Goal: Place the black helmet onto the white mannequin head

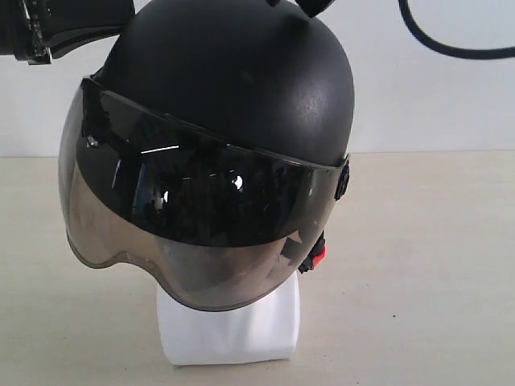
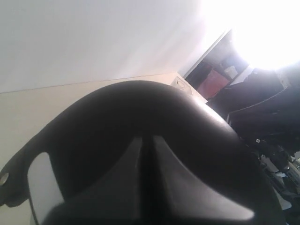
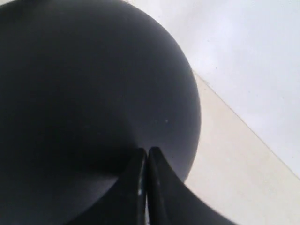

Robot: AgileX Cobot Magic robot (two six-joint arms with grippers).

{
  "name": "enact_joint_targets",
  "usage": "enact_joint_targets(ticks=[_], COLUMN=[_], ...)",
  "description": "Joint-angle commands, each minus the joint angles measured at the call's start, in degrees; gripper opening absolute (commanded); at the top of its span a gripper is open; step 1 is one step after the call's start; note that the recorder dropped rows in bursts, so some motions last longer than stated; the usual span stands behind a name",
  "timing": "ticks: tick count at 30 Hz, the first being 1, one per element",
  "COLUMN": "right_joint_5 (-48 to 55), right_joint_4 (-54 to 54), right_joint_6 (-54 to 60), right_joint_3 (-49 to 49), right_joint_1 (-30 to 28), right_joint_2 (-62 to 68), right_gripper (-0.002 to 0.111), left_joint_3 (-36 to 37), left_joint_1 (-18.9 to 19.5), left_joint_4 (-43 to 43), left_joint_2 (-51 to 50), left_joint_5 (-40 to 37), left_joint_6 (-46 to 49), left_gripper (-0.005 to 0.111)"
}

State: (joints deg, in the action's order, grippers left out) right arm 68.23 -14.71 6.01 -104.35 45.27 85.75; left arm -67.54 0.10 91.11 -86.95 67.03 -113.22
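The black helmet (image 1: 241, 72) sits over the white mannequin head, its smoky visor (image 1: 185, 217) down over the face. Only the head's white neck and squared base (image 1: 229, 330) show below the visor. A red strap buckle (image 1: 318, 257) hangs at the helmet's right side. My left gripper (image 2: 146, 138) is shut, its tips resting on the helmet's shell (image 2: 140, 103) with nothing between them. My right gripper (image 3: 147, 150) is also shut, its tips against the dome (image 3: 84, 84). At the top of the exterior view the right fingers (image 1: 315, 6) meet the crown.
The beige tabletop (image 1: 418, 265) stretches to a white wall behind. Part of the left arm (image 1: 48, 28) hangs at the upper left, and a black cable (image 1: 451, 48) loops at the upper right. Dark equipment (image 2: 262, 117) stands beyond the table in the left wrist view.
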Motion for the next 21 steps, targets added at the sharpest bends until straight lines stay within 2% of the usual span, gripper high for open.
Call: enact_joint_targets(ticks=[1,11,21], right_joint_5=[0.58,0.46,0.95], right_joint_4=[-4.16,-8.74,-6.06], right_joint_6=[-1.74,-4.63,-3.87], right_joint_3=[0.24,0.24,0.24], right_joint_1=[-0.16,-0.16,-0.16], right_joint_2=[0.11,0.11,0.11], right_gripper=[0.0,0.0,0.0], left_joint_3=[3.58,11.69,17.16], left_joint_1=[-1.28,-1.28,-1.28], left_joint_4=[8.83,8.83,8.83], left_joint_2=[-0.13,7.01,7.91], left_joint_5=[2.93,2.93,2.93], left_joint_6=[0.98,2.37,4.46], left_gripper=[0.004,0.004,0.004])
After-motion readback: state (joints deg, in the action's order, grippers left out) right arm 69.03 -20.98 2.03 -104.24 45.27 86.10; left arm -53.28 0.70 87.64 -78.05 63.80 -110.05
